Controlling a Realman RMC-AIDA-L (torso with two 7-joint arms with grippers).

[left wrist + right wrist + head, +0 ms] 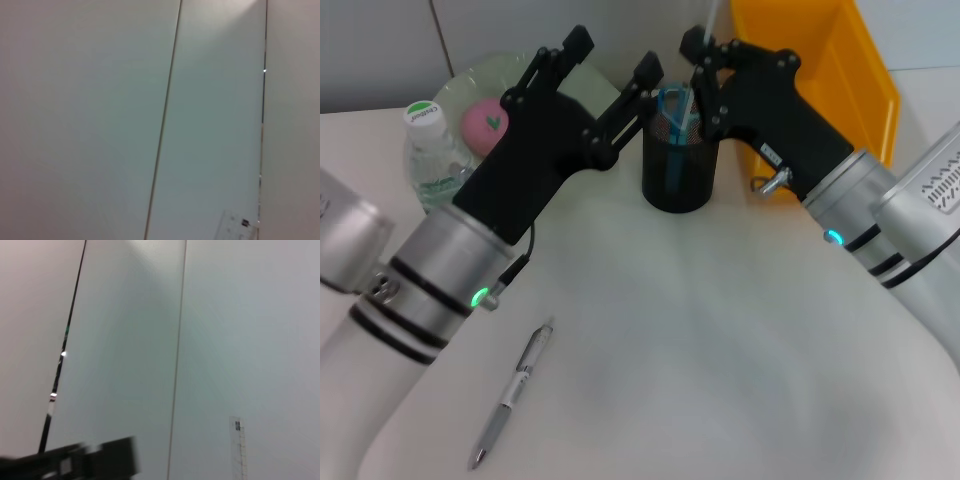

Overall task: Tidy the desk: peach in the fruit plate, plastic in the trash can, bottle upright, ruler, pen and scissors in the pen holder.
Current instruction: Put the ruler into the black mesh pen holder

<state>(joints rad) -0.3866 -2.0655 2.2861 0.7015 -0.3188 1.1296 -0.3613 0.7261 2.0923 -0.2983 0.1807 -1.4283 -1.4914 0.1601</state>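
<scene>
The black mesh pen holder [677, 165] stands at the back middle with blue scissors [674, 108] in it. My right gripper [704, 48] is right above it, shut on a clear ruler [711, 15] that stands upright; the ruler also shows in the right wrist view [239, 450] and the left wrist view [234, 227]. My left gripper [612, 58] is open and empty, just left of the holder. A silver pen [510, 395] lies on the desk near the front left. The pink peach [483, 122] sits in the green plate [470, 80]. The bottle [430, 150] stands upright. Some plastic shows.
A yellow bin [840, 70] stands at the back right behind my right arm. The white desk [700, 340] stretches across the front. Both wrist views face a pale panelled wall [100, 120].
</scene>
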